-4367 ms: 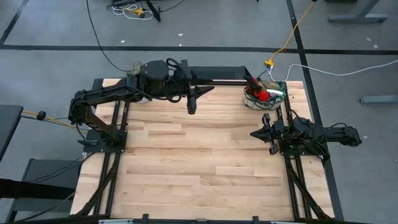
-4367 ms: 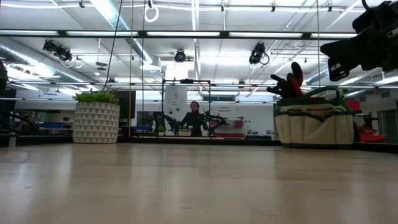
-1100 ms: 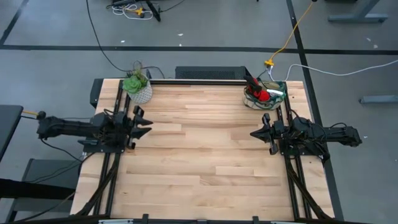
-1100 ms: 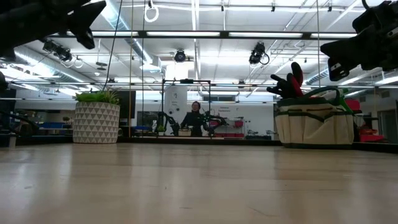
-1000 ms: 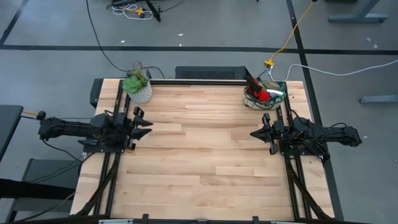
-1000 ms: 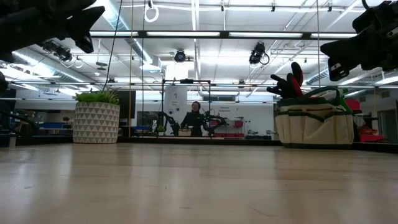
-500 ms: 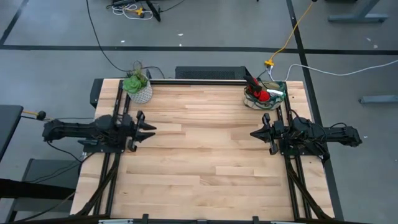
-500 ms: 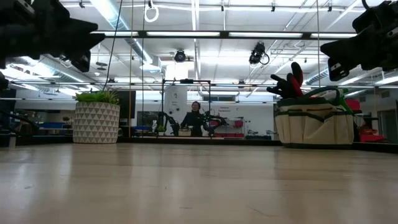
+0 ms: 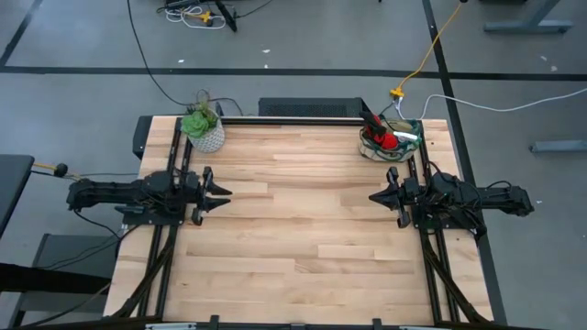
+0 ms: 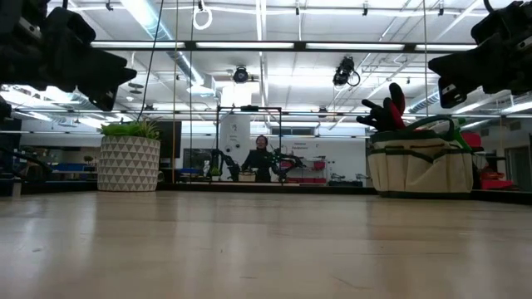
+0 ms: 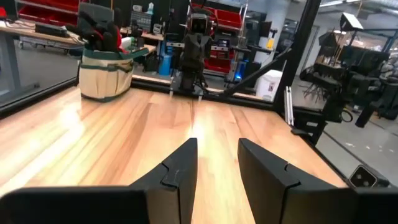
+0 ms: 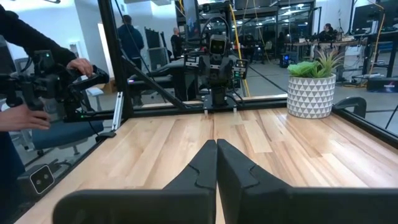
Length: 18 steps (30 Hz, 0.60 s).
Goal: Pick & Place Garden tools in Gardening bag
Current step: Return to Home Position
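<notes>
Beige canvas with green trim: the gardening bag (image 9: 390,145) sits in the upper right of the high view, at the far edge of the wooden table (image 9: 303,247). We see it stuffed, with red, white and dark pieces crowding its mouth. At the right of the low view, the glove (image 10: 389,106) pokes up out of the bag's top, its long axis close to upright and a red finger highest. Our left gripper (image 9: 220,192) hovers at the mid-left of the high view, a modest gap between its fingers and nothing in it. The right gripper (image 9: 376,197), mid-right, has its fingers pressed together, empty too. Only the right wrist view gives us a person's hand (image 12: 81,65) at its left edge, and at its right the plant pot (image 12: 311,94) up close.
</notes>
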Motion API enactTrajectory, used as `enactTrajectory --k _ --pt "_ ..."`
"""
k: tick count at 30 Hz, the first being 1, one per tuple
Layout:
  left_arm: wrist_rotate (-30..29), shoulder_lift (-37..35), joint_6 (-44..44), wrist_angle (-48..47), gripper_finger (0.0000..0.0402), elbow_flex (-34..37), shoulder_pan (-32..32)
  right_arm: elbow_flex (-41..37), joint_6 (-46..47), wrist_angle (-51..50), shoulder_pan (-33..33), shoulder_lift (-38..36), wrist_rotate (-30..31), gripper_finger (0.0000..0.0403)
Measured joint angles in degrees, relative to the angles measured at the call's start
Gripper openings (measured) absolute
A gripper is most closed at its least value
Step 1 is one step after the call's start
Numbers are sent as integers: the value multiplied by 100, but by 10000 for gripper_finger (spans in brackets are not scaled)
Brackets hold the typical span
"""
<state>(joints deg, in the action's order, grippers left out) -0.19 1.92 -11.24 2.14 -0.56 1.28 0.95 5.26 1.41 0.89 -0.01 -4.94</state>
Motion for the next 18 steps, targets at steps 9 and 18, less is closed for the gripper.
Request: enactTrajectory --k 9,18 --pt "-15 -16 56 -130 122 -7 0 0 2 0 0 0 1 13" --pt "-6 -15 28 -84 122 -3 -2 0 0 2 1 0 1 13"
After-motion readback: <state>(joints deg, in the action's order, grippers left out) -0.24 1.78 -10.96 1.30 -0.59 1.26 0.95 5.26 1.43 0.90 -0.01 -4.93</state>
